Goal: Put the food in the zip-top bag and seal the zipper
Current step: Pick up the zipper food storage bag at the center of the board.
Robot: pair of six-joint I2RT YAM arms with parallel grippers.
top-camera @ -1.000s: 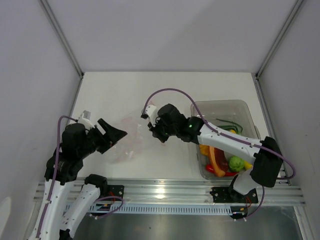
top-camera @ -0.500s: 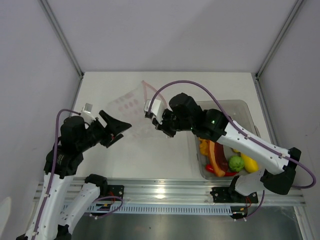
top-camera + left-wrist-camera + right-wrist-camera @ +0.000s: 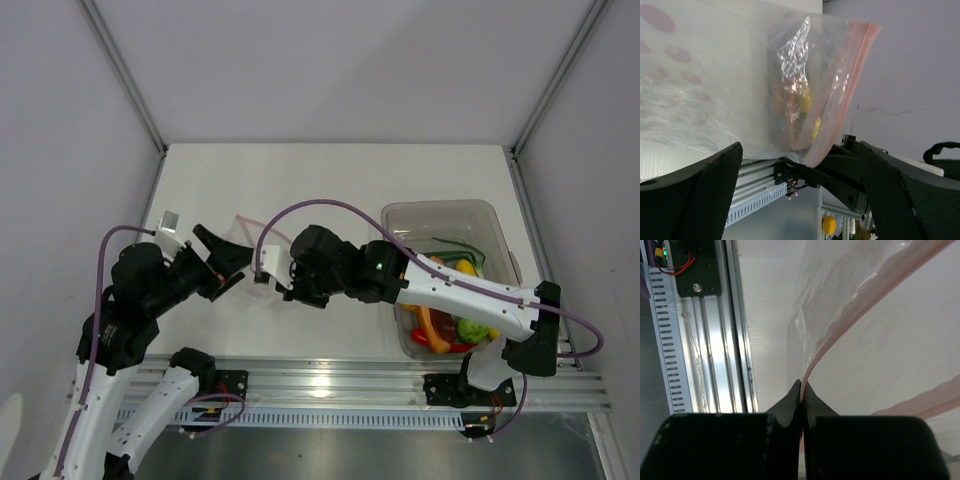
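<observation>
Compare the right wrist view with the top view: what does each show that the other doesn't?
Only the right wrist view shows the right gripper pinched shut on the pink strip of the bag. Only the top view shows the clear bin holding the toy food, and the left gripper, open. Both show the bag, the white table and the metal rail.

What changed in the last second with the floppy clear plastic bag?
The right gripper, pinching the bag by its pink zipper strip, raised it away, then swung left and nearer, to the left gripper, bunching it. The rigid clear bin of toy food stayed put.
</observation>
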